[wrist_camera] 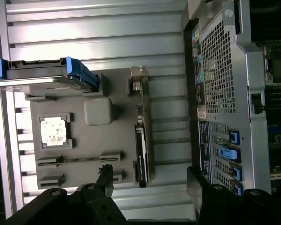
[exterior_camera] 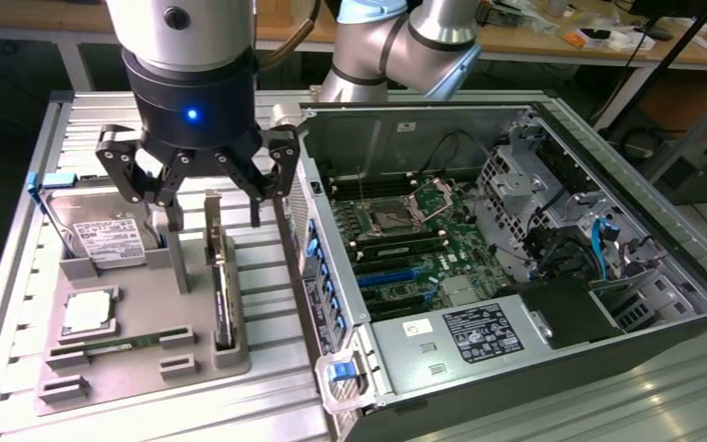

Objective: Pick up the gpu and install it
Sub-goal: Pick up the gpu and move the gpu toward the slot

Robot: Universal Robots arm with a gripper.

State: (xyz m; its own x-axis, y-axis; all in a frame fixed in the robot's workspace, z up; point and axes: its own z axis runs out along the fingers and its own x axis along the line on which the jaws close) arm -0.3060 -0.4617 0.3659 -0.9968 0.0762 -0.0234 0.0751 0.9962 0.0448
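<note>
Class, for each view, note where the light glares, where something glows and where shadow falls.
Exterior view: a blue lamp glows on the end effector, and the open computer case is unevenly lit inside. Wrist view: glare bleaches the table slats and the processor's lid, while the gpu reads dark along its cooler side.

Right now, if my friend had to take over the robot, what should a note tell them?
End effector: open, hangs over the gpu, holding nothing.
Gpu: stands on its edge in a slot of the gray tray, beside the open computer case.
Done: end effector brought over the gpu; nothing gripped.
Left: gpu not yet picked up and not yet fitted on the motherboard inside the case.
</note>
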